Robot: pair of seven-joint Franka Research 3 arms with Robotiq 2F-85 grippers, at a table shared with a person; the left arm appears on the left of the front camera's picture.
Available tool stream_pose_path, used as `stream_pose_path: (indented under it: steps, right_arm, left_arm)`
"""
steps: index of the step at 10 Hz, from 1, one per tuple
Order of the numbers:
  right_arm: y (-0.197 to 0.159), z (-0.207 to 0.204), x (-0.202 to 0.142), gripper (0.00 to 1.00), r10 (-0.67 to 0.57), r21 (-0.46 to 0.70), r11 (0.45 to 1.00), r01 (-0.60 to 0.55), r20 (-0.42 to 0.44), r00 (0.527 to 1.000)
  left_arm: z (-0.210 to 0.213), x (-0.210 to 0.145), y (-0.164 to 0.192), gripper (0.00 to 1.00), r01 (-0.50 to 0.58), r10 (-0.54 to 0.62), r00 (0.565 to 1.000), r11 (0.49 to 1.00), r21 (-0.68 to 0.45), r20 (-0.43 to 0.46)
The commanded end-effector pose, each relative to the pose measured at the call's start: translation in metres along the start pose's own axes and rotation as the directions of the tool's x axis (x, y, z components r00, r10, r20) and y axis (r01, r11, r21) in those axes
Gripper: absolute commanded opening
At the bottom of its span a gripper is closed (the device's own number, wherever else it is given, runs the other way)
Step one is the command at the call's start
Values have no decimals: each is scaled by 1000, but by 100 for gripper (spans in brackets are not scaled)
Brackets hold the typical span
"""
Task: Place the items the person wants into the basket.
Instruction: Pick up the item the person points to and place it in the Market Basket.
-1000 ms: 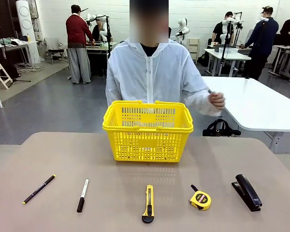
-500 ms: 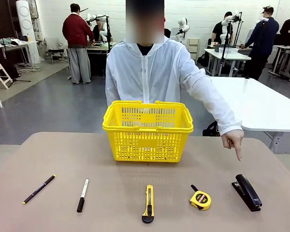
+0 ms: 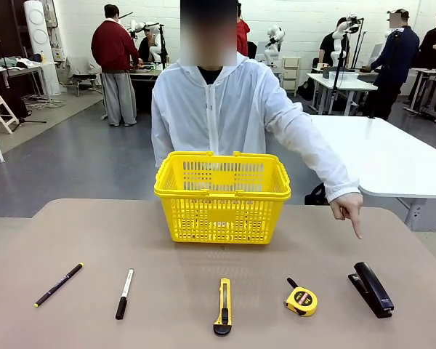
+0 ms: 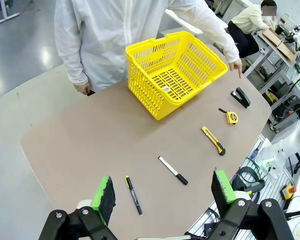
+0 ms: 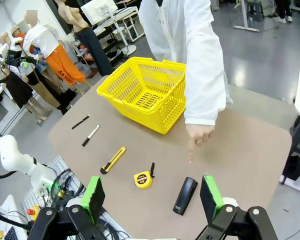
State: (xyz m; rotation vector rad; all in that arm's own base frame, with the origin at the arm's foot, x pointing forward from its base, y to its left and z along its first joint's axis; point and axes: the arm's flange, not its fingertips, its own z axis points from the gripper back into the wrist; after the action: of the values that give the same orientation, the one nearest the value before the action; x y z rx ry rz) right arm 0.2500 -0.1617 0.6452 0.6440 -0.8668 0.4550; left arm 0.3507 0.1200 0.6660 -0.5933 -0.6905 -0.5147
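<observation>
The basket [image 3: 221,218] is presenting as glossy yellow lattice plastic; the table [image 3: 174,291] is showing a matt, smooth tan surface.

Logged along near edge of tabletop [image 3: 203,262], left to right: black pen [image 3: 59,284], marker [image 3: 123,293], utility knife [image 3: 223,306], tape measure [image 3: 301,299], stapler [image 3: 371,289]. All lying flat, well apart, with bare gaps between neighbours, widest between marker and utility knife.

Basket [image 3: 222,196] upright at middle of far edge: tall lattice walls, handles folded down onto rim, mouth open from above. Bare strip between basket and tool row. Bare surface on both sides of basket, out to far corners.

Pointing hand [image 3: 347,209] held over right side, finger down, above and just behind stapler; blocks the way in from far edge. Other hand [image 4: 83,88] at far edge, near basket on far-left-corner side.
</observation>
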Motion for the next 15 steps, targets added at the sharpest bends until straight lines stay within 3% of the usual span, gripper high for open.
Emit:
stream_pose_path:
  steps: [1,2,4,5,7,9,11,12,15]
  right_arm:
    - [0,0,0,100,0,-3,1000,0,-3,1000]
    - [1,-30,9,100,-42,-62,998,33,-151,988]
    - [9,-96,28,100,-139,-186,979,80,-329,934]
    - [11,-144,28,100,-216,-287,954,91,-443,870]
    - [1,-229,7,100,-311,-430,901,50,-563,765]
    - [-18,-286,-22,100,-326,-497,867,-43,-631,704]
    - [-41,-314,-48,100,-329,-529,845,-71,-620,712]
    - [-50,-324,-63,100,-321,-512,856,-77,-642,696]
    - [-56,-342,-85,100,-270,-435,899,-48,-638,721]
  left_arm:
    - [1,0,1,100,18,-18,1000,1000,-16,14]
    - [1,0,1,100,18,-18,1000,1000,-16,14]
    - [1,0,1,100,18,-18,1000,1000,-16,14]
    - [1,0,1,100,18,-18,1000,1000,-16,14]
    - [1,0,1,100,18,-18,1000,1000,-16,14]
    - [1,0,1,100,18,-18,1000,1000,-16,14]
    - [1,0,1,100,18,-18,1000,1000,-16,14]
    - [1,0,1,100,18,-18,1000,1000,-16,14]
    - [1,0,1,100,18,-18,1000,1000,-16,14]
